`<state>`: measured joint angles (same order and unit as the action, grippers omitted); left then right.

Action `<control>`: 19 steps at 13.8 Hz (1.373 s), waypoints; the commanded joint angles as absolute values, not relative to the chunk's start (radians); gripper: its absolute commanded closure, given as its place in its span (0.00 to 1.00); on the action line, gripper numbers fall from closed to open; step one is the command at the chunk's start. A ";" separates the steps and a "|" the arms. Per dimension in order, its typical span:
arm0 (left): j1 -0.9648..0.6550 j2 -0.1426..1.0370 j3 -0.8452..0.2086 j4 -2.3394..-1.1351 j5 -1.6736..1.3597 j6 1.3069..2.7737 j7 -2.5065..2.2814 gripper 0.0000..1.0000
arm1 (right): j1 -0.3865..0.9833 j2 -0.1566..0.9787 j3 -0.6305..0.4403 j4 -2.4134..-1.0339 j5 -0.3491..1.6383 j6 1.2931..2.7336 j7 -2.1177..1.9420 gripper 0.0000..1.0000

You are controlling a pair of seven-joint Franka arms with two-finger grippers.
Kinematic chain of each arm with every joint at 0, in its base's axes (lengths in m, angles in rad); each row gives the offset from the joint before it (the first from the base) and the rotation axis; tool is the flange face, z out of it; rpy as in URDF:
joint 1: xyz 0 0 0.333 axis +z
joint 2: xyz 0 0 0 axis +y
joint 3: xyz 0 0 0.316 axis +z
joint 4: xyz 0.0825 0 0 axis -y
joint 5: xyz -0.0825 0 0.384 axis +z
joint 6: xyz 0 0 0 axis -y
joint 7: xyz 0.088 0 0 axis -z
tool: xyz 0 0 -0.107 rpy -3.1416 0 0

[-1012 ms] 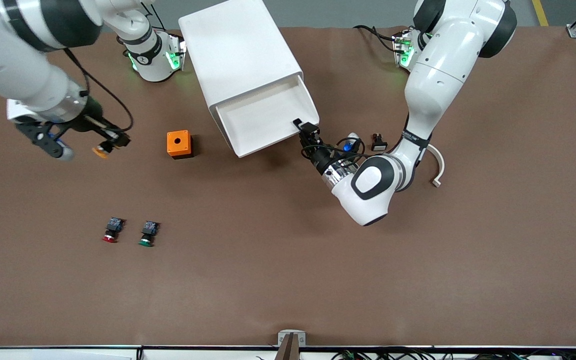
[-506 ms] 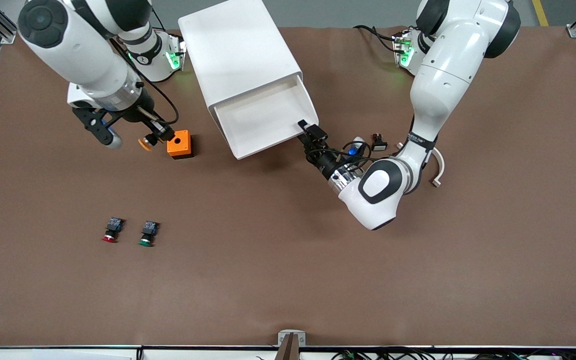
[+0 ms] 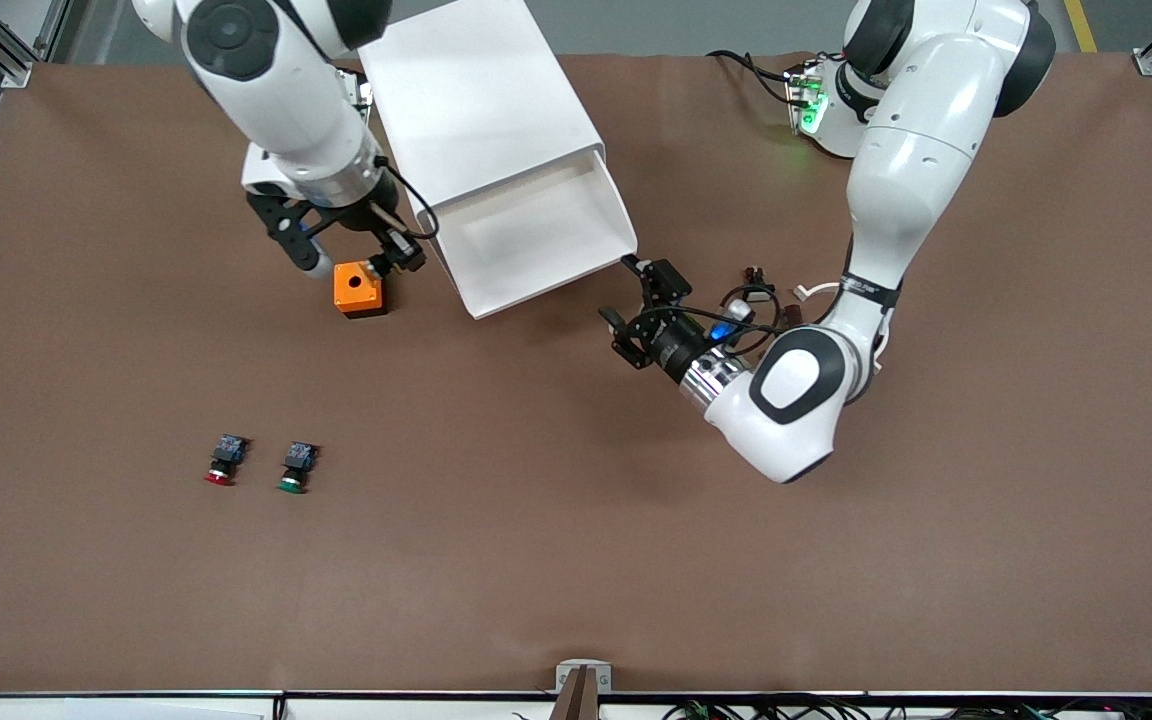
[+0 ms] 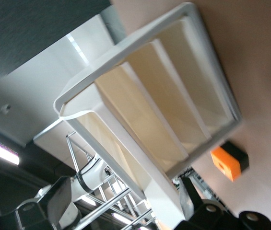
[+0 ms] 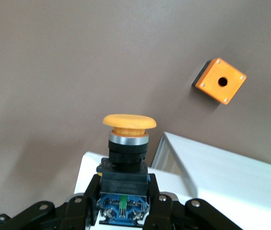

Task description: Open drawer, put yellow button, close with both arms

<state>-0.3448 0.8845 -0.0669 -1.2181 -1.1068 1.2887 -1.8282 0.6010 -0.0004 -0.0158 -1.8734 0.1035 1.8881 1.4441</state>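
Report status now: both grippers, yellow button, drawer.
Right gripper shut on yellow button, over orange box. Left gripper open, just off the drawer. Drawer open, nothing in the way.

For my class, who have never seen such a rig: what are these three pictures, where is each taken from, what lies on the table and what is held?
Two white robot arms work at a brown table. One picture looks down from high across the table; the others come from cameras on each wrist. The right pincer grips the yellow button, over the orange box beside the cabinet. The cabinet's top drawer is pulled out. The left pincer is open near the drawer's corner. A red button and a green button lie nearer the front camera.
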 commanded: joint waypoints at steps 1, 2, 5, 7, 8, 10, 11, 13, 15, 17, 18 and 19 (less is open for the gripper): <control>-0.359 0.877 -0.003 -1.166 -1.086 1.296 -1.573 0.01 | 0.655 0.012 -0.031 -1.870 0.117 1.917 1.524 1.00; -0.376 0.868 0.020 -1.157 -1.053 1.322 -1.472 0.01 | 0.681 0.026 -0.031 -1.868 0.112 1.934 1.557 1.00; -0.414 0.806 0.044 -1.158 -0.880 1.463 -1.225 0.01 | 0.756 0.076 -0.031 -1.864 0.094 1.988 1.669 1.00; -0.420 0.787 0.044 -1.158 -0.789 1.546 -1.168 0.01 | 0.804 0.121 -0.031 -1.856 0.065 2.012 1.735 1.00; -0.425 0.778 0.043 -1.158 -0.746 1.577 -1.154 0.00 | 0.824 0.144 -0.031 -1.844 0.061 2.016 1.765 1.00; -0.468 0.759 0.045 -1.160 -0.616 1.652 -1.146 0.00 | 0.853 0.178 -0.031 -1.815 0.061 2.017 1.813 1.00; -0.478 0.753 0.044 -1.160 -0.567 1.679 -1.146 0.00 | 0.868 0.192 -0.031 -1.801 0.061 2.016 1.837 1.00; -0.483 0.744 0.045 -1.160 -0.513 1.727 -1.146 0.00 | 0.890 0.207 -0.031 -1.786 0.061 2.016 1.882 1.00; -0.500 0.713 0.041 -1.163 -0.438 1.768 -1.144 0.00 | 0.911 0.213 -0.031 -1.786 0.061 2.017 1.913 1.00; -0.538 0.690 0.040 -1.166 -0.333 1.778 -1.144 0.01 | 0.926 0.238 -0.031 -1.767 0.061 2.017 1.946 1.00; -0.555 0.680 0.040 -1.167 -0.292 1.778 -1.144 0.00 | 0.931 0.251 -0.031 -1.753 0.060 2.017 1.957 1.00; -0.570 0.677 0.038 -1.169 -0.255 1.778 -1.146 0.01 | 0.937 0.273 -0.031 -1.737 0.060 2.017 1.966 1.00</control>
